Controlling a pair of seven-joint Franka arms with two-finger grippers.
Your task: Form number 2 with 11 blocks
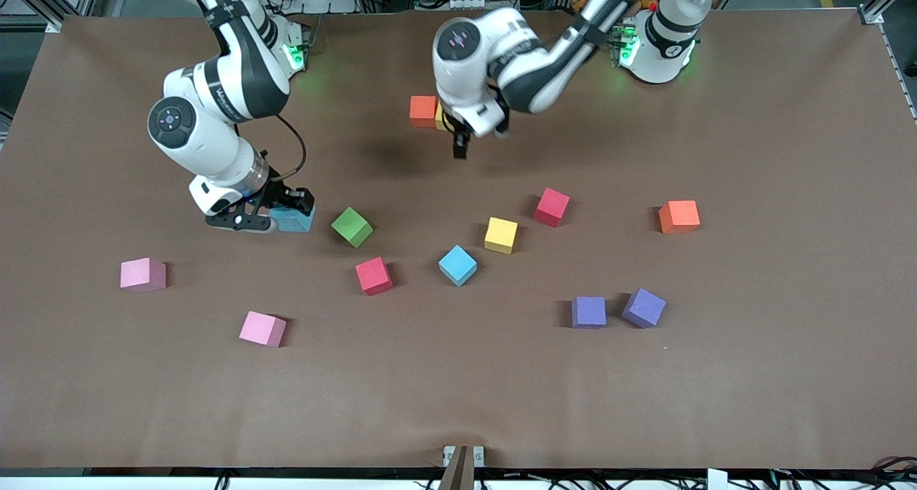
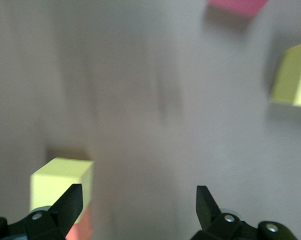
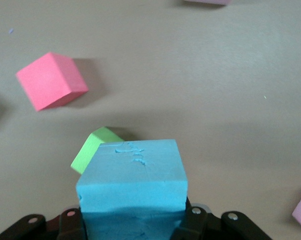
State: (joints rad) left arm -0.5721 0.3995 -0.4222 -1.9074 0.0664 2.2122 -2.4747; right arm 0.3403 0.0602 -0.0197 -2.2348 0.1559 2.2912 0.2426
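Observation:
My right gripper point(image 1: 285, 216) is shut on a light blue block point(image 1: 296, 220), well above the table beside the green block point(image 1: 352, 226). The right wrist view shows the blue block point(image 3: 133, 175) between the fingers, with the green block point(image 3: 93, 150) and a red block point(image 3: 51, 80) past it. My left gripper point(image 1: 458, 147) is open and empty, well above the table beside an orange block point(image 1: 423, 110) and a yellow block point(image 1: 441, 117) that touch. The left wrist view shows the left gripper point(image 2: 139, 205) open next to that yellow block point(image 2: 58, 187). No digit 2 shape shows.
Loose blocks lie mid-table: red point(image 1: 552, 206), yellow point(image 1: 501, 235), orange point(image 1: 678, 216), light blue point(image 1: 457, 265), red point(image 1: 373, 275), two purple point(image 1: 589, 312) point(image 1: 643, 308) and two pink point(image 1: 142, 274) point(image 1: 262, 329). The brown table runs bare toward the front camera.

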